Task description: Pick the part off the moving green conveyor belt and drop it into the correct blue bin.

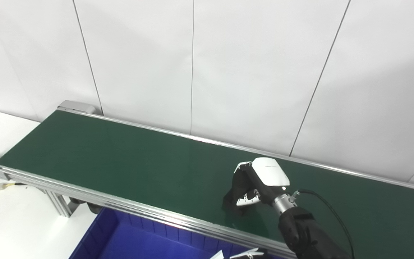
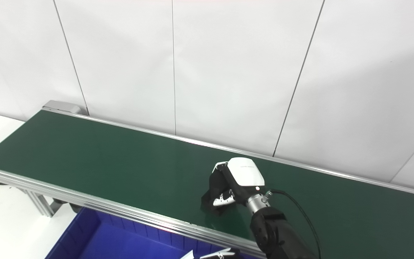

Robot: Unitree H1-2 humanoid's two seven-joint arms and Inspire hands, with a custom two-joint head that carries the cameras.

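**Ana:** Right hand (image 1: 255,189) is down on the green conveyor belt (image 1: 120,158), reaching in over the near rail, fingers (image 1: 236,190) curled toward the surface. Whether it has hold of anything, I cannot tell; something dark shows between the white fingers.

**Ben:** So where's the part?

**Ana:** It's the black thing between that hand's fingers. Nothing else lies on the belt I can see. The left hand's fingertips are in view at the bottom edge.

**Ben:** Start from the near edge for me.

**Ana:** Nearest is the blue bin (image 1: 102,233), below the belt's near rail, with the left hand's pale fingertips (image 1: 243,254) showing at the bottom edge. Only this one bin is in view, so I can't say it's the correct one. Then the aluminium rail, then the hand on the belt, then the bare green stretch running off left, the far rail, and the white wall panels (image 1: 250,72) behind.

**Ben:** Which step, then?

**Ana:** My guess is the grasp itself, the pick not yet confirmed. The next move calls for a firm close, a straight lift clear of the belt, then a carry back over the near rail before letting go above the bin.
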